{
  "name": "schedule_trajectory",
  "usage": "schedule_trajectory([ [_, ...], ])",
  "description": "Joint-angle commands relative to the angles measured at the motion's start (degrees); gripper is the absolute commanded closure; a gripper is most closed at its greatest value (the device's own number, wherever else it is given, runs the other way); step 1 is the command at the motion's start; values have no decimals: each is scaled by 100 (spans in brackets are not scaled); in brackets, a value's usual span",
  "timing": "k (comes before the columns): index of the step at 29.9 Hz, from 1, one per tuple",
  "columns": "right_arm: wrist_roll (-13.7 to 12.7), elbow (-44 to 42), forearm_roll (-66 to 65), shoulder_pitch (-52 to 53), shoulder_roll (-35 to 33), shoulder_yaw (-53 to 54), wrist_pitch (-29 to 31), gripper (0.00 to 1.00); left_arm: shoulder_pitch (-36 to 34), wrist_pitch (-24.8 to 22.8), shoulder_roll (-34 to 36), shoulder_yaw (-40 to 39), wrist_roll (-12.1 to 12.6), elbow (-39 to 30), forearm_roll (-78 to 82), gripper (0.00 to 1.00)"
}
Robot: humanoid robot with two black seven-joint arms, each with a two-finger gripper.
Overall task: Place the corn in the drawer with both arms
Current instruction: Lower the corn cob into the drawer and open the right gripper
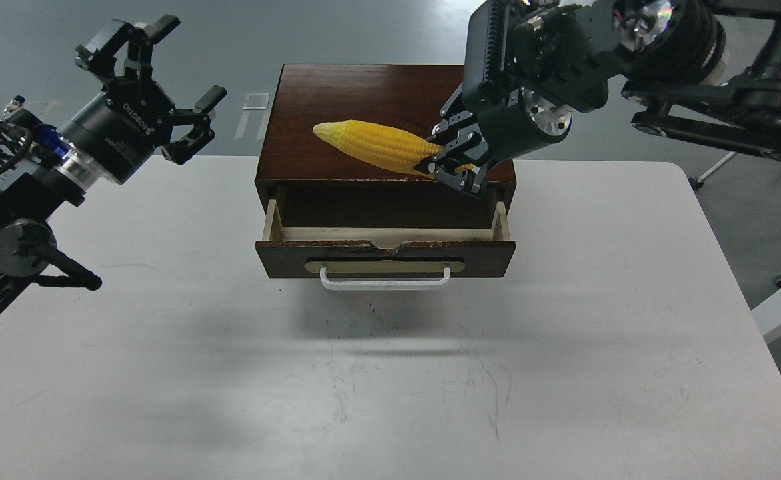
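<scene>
The corn (pixel 374 145) lies over the cabinet's (pixel 337 93) dark top, its thick end clamped between the fingers of the right gripper (pixel 454 163), its pointed tip aimed away from them toward the left. That right arm (pixel 697 73) reaches in from the upper right, wrist bent downward. Just below the fingers the drawer (pixel 385 248) stands pulled open, pale inside, white handle (pixel 385 280) facing forward. Well apart to the left, the left gripper (pixel 154 90) hovers above the white table (pixel 564 333), fingers spread wide and holding nothing, palm tilted upward.
</scene>
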Motion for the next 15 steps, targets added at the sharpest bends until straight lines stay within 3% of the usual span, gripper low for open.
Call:
schedule_trajectory([
  [1,0,-14,-32,-8,184,-158,-104,88,4,-5,27,-25,0,1,0,1],
  [6,0,-75,-32,-87,447,-342,-122,86,4,-136,89,-25,-9,1,0,1],
  [11,0,-313,-23,-263,624,-360,-122,77,12,-154,150,-34,-9,1,-18,1],
  [15,0,-357,-14,-324,641,-351,-122,59,12,-154,168,-34,-9,-8,-18,1],
])
